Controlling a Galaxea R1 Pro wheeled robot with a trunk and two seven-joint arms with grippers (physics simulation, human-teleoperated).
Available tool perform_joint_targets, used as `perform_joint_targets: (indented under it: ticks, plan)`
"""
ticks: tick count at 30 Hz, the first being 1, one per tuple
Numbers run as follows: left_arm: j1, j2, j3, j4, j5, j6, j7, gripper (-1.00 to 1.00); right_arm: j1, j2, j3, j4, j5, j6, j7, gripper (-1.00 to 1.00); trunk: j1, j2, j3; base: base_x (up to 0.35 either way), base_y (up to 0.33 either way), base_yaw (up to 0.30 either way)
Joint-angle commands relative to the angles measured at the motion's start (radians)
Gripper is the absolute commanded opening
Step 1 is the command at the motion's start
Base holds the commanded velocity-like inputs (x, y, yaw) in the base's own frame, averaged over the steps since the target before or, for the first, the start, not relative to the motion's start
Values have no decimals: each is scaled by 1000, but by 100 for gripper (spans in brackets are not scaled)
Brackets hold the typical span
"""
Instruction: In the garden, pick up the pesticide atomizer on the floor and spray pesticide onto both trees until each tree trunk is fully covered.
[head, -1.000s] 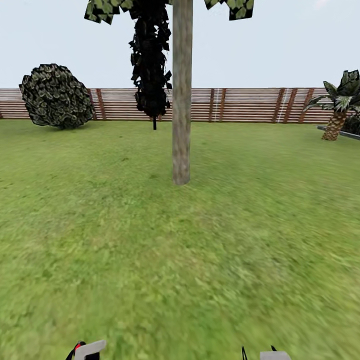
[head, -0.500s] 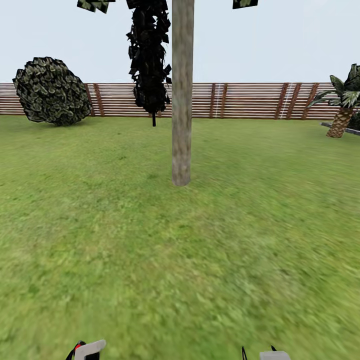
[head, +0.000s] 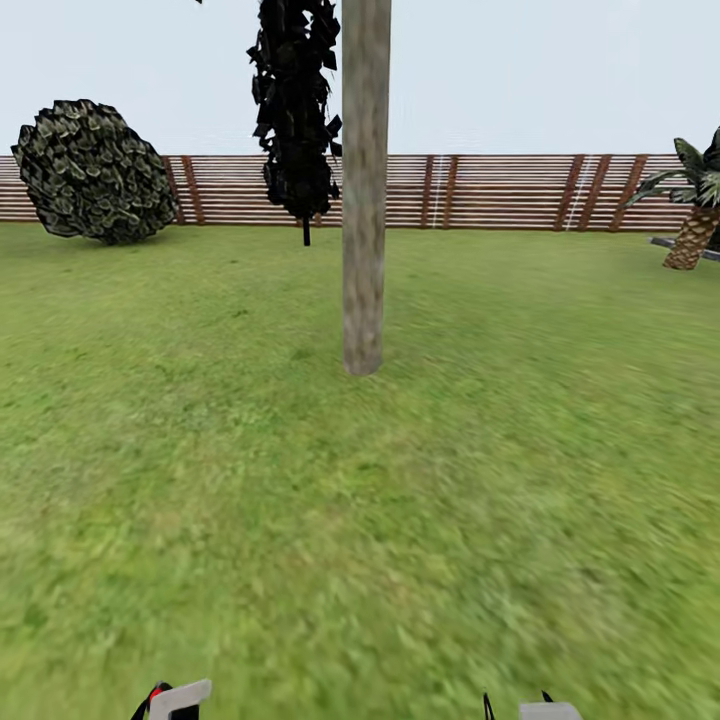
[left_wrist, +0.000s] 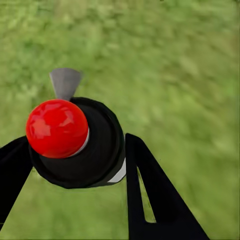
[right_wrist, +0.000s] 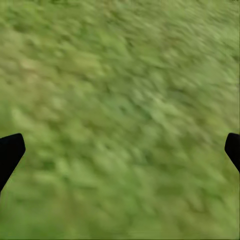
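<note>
Left tool (left_wrist: 75, 160) clamped around pesticide atomizer (left_wrist: 75, 145), red knob up, over grass. Right tool (right_wrist: 120, 150) spread wide, empty. Tree trunk (head: 364, 190) dead ahead on lawn (head: 360, 500), well apart.

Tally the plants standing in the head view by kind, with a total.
Thick pale tree trunk: 1
Thin-stemmed black-foliage tree: 1
Round shrub: 1
Short palm: 1
Total: 4
</note>
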Motion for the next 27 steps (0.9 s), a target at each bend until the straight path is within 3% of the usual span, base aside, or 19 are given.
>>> perform_joint_targets:
  ticks: [1,27]
  plan:
    - [0,0,0,0,-1,0,0,-100,0,0,0,0,0,0,0,100,0,0,-2,338,0,0]
    - [0,0,0,0,0,0,0,-100,0,0,0,0,0,0,0,100,0,0,-43,338,0,0]
